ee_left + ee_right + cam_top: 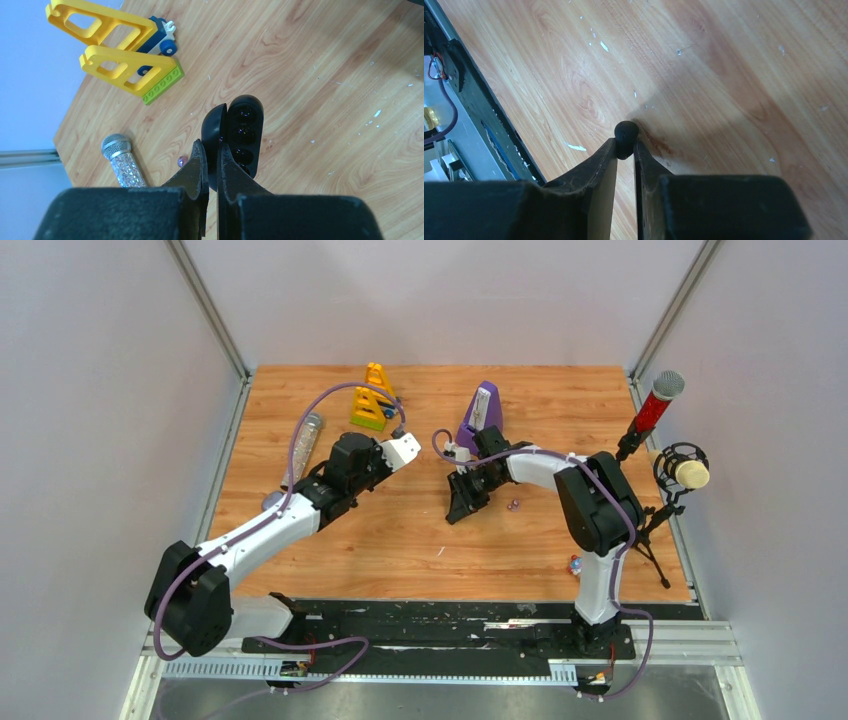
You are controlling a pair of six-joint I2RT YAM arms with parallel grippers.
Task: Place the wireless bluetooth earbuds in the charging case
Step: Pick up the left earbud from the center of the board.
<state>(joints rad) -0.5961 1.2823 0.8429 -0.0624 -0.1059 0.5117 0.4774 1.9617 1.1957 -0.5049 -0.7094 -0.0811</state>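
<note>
In the left wrist view the charging case, a glossy black oval, is pinched at its near end between my left gripper's fingers. Its lid stands open to the left and the dark round wells face the camera. The case hangs above the wooden table. My right gripper is shut on one small black earbud, which sticks out past the fingertips just over the wood. From above, the left gripper is left of centre and the right gripper points down at mid-table. The case and the bud are too small to make out there.
Yellow toy frames on a green brick and a glitter microphone lie at the back left. A purple metronome stands behind the right gripper, with two purple beads beside it. A red microphone and a stand occupy the right edge.
</note>
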